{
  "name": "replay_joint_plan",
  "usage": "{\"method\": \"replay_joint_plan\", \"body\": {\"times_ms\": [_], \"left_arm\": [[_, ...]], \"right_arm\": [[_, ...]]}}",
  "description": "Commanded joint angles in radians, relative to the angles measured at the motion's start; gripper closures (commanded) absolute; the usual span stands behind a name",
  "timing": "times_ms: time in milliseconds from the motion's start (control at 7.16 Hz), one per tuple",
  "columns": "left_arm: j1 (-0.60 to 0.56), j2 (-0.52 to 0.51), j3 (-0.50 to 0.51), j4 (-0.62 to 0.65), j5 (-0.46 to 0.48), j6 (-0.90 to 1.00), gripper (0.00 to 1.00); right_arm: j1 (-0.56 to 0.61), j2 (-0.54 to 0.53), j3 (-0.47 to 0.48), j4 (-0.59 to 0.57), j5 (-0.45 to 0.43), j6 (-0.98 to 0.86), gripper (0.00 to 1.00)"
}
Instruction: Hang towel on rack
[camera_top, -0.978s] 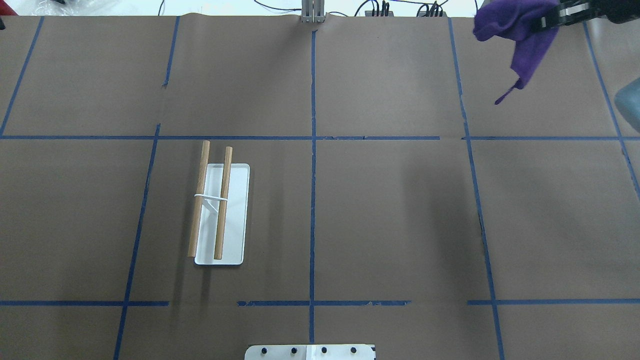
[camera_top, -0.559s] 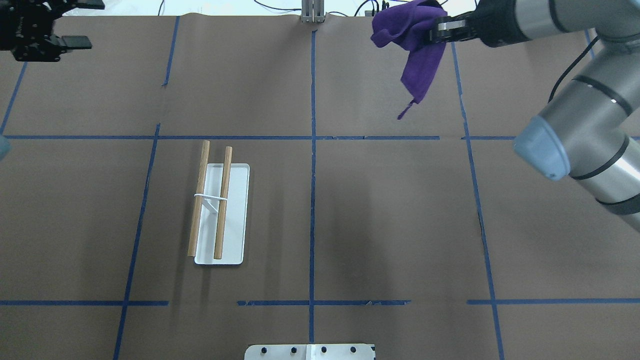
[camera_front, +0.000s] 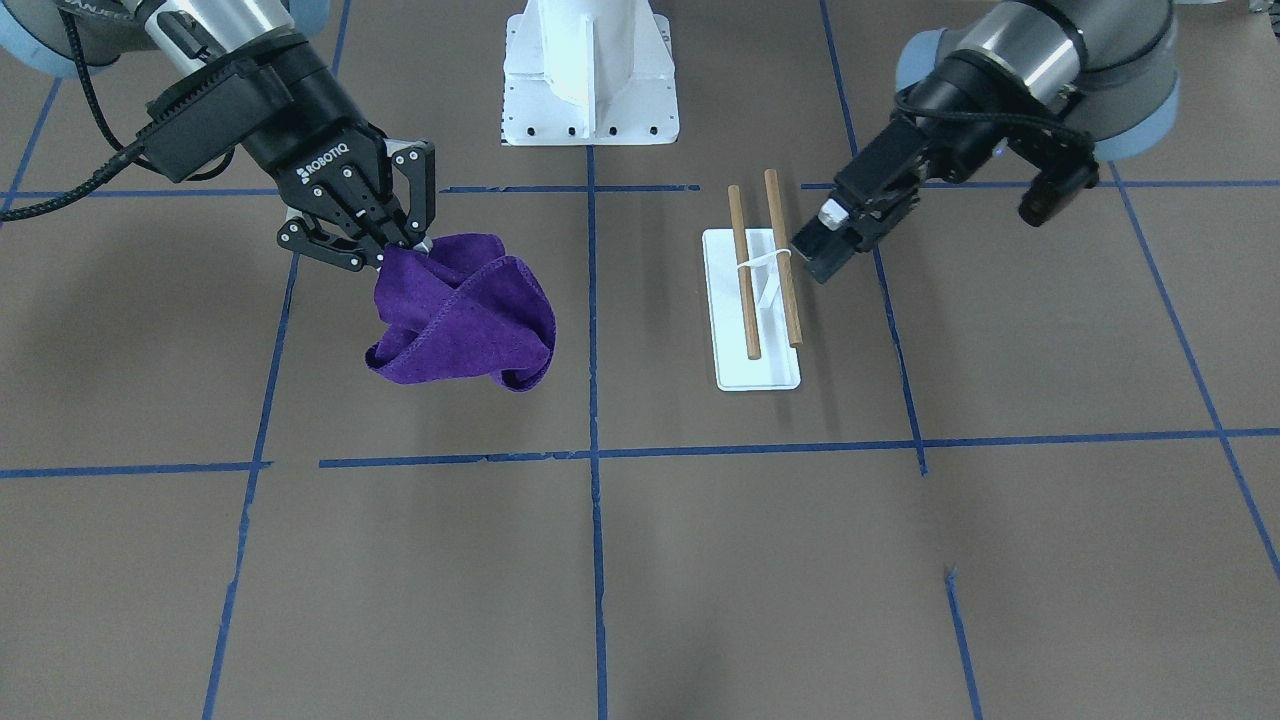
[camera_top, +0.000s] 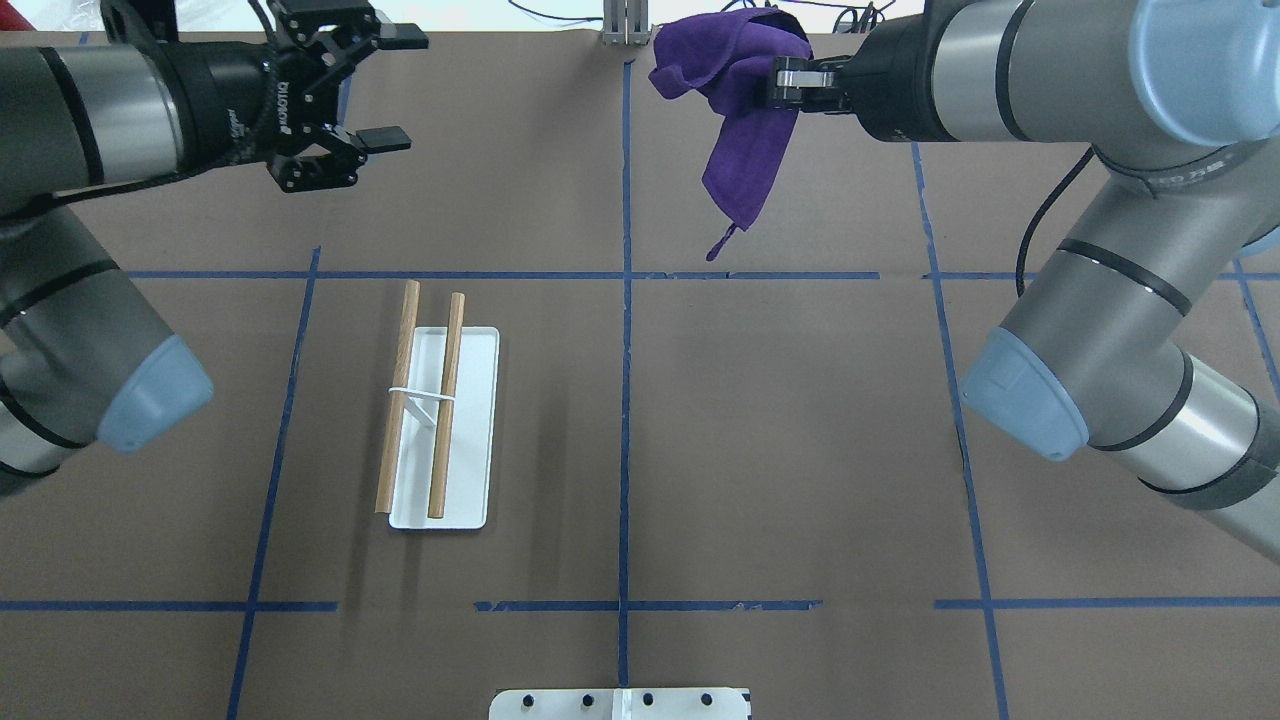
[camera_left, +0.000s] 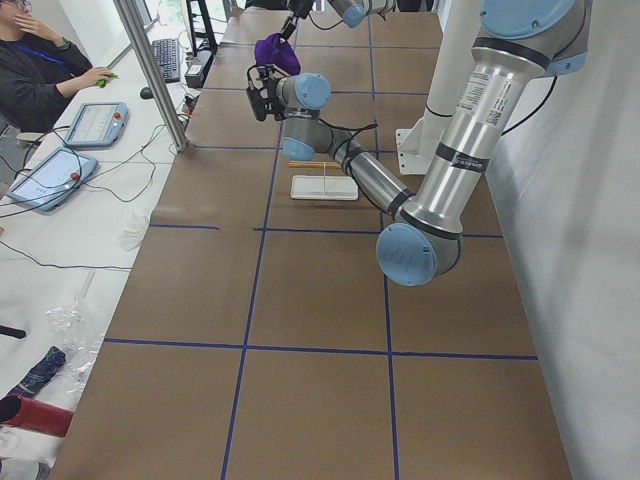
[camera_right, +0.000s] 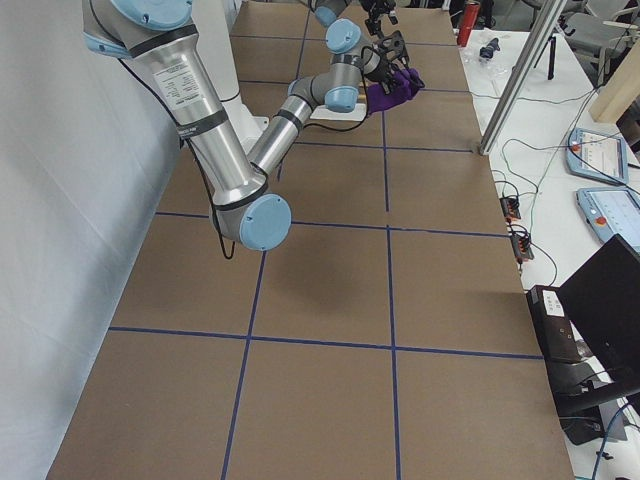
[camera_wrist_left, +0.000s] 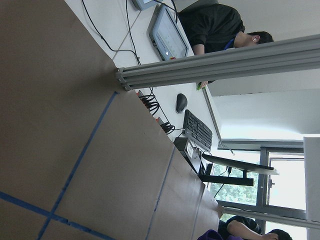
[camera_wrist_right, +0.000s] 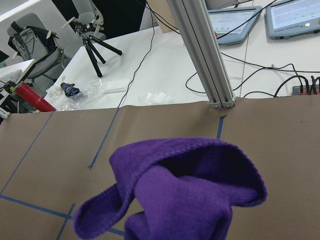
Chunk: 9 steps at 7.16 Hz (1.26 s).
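Observation:
My right gripper (camera_top: 785, 82) is shut on a bunched purple towel (camera_top: 740, 120) and holds it in the air near the table's far edge, just right of the centre line. The towel hangs below the fingers (camera_front: 400, 240) in the front view (camera_front: 460, 315) and covers the lower middle of the right wrist view (camera_wrist_right: 185, 190). The rack (camera_top: 447, 400), a white base with two wooden rods, stands left of centre (camera_front: 745, 280). My left gripper (camera_top: 390, 90) is open and empty, in the air beyond the rack toward the far edge (camera_front: 822, 252).
The robot's base plate (camera_top: 620, 703) sits at the near edge. An aluminium post (camera_top: 625, 22) stands at the far edge by the centre line. Blue tape lines grid the brown table. Operators' desks with tablets lie beyond the far edge (camera_right: 600, 150).
My right gripper has carried the towel leftward from the far right corner to near the centre line. My left gripper has come in from the far left and moved right, still open.

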Motion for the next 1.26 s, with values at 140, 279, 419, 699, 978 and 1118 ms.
{"method": "replay_joint_plan", "body": {"times_ms": [140, 279, 419, 699, 978, 1118], "left_arm": [[0.136, -0.132, -0.025, 0.168, 0.077, -0.010, 0.13], [0.156, -0.166, -0.014, 0.168, 0.077, -0.008, 0.14], [0.161, -0.180, -0.014, 0.168, 0.072, -0.007, 0.15], [0.161, -0.187, -0.013, 0.168, 0.072, -0.002, 0.18], [0.159, -0.189, -0.008, 0.168, 0.070, 0.004, 0.29], [0.159, -0.189, 0.001, 0.168, 0.070, 0.004, 0.32]], "right_arm": [[-0.034, 0.008, 0.009, 0.000, -0.036, 0.013, 1.00], [-0.047, 0.008, 0.017, 0.000, -0.037, 0.015, 1.00], [-0.080, 0.008, 0.031, 0.000, -0.071, 0.015, 1.00], [-0.116, 0.008, 0.051, 0.000, -0.106, 0.013, 1.00], [-0.116, -0.003, 0.072, 0.000, -0.106, 0.011, 1.00], [-0.116, -0.003, 0.075, -0.001, -0.106, 0.011, 1.00]]}}
